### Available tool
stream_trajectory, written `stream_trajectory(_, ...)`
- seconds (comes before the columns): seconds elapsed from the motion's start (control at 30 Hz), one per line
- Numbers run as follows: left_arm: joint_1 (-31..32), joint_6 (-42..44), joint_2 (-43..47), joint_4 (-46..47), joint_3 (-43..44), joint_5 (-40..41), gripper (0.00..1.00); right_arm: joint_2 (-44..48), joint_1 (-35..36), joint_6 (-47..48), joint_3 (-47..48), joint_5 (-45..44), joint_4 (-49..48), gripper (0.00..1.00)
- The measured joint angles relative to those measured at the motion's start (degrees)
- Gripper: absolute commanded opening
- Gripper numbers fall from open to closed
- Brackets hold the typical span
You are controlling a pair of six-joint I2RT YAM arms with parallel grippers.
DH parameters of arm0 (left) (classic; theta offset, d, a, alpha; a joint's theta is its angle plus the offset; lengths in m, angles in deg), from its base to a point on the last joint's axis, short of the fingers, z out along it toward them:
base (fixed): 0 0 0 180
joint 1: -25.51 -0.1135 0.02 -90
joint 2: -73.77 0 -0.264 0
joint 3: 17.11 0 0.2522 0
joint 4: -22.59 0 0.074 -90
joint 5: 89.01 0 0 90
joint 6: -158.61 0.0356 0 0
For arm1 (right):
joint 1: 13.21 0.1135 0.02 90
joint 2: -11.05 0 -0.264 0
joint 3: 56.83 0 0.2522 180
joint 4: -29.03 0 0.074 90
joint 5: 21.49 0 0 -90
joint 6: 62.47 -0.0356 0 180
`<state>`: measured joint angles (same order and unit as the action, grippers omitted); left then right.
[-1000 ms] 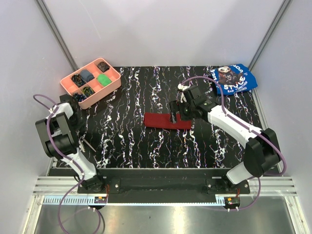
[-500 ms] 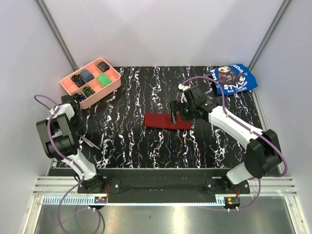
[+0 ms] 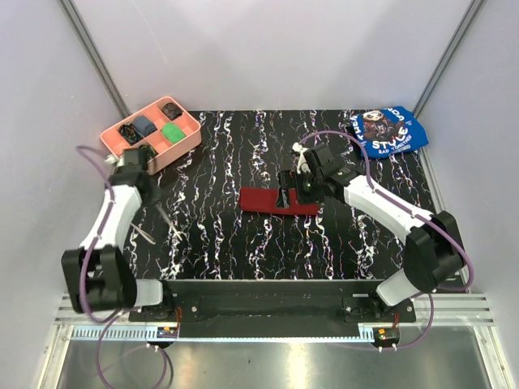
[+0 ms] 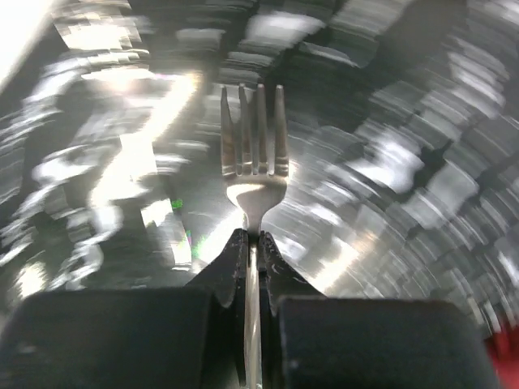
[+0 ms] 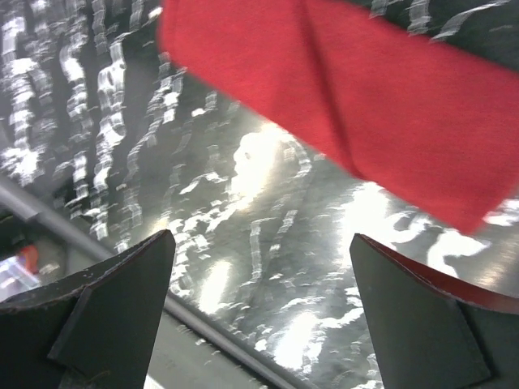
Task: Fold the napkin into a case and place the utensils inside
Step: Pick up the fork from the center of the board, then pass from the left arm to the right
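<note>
The napkin (image 3: 276, 200) lies mid-table as a narrow dark red folded strip, the case; in the right wrist view it (image 5: 365, 97) fills the top. My right gripper (image 3: 285, 194) hovers at the strip's middle, open, with nothing between its fingers (image 5: 105, 312). A silver fork (image 4: 254, 138) sticks out of my left gripper (image 4: 251, 243), which is shut on its handle, tines pointing away. In the top view the left gripper (image 3: 154, 198) is at the table's left and the fork (image 3: 169, 220) slants toward the near right. Another thin utensil (image 3: 143, 233) lies on the table nearby.
A pink compartment tray (image 3: 188, 139) holding small items stands at the back left, just behind the left arm. A blue printed cloth (image 3: 391, 130) lies at the back right. The tabletop (image 3: 235, 243) is black marble-patterned, with enclosure walls on either side.
My left arm has lifted and moved right, its jaws shut on the fork. The right gripper drifted slightly left over the strip, still open.
</note>
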<state>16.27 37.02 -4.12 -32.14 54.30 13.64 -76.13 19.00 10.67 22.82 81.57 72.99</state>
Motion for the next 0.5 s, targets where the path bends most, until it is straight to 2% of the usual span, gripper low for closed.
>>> stream_trajectory(0.07,8.09,2.93,3.80,2.64,-1.16,-2.60,0.00,-1.46,-0.15,-1.42,0.76,4.02,-0.48,1.00)
stream_trajectory(0.2,29.07,8.13,8.00,9.84,-2.32,-10.03,0.00,-2.93,-0.85,-4.46,1.68,11.47,-4.17,1.00)
stream_trajectory(0.33,43.69,13.79,8.13,12.90,-2.12,-12.92,0.00,-2.89,-3.19,-7.32,1.60,18.32,-9.53,0.97)
stream_trajectory(0.4,48.92,16.70,6.75,12.26,-0.96,-13.25,0.00,-2.56,-4.50,-7.89,1.11,19.63,-11.19,0.92)
stream_trajectory(0.43,51.39,18.14,5.49,12.00,0.07,-13.29,0.00,-1.97,-5.14,-8.11,0.33,20.02,-11.98,0.80)
stream_trajectory(0.5,55.15,20.52,2.89,11.89,1.73,-13.11,0.00,-0.74,-6.01,-8.31,-0.90,20.94,-12.35,0.78)
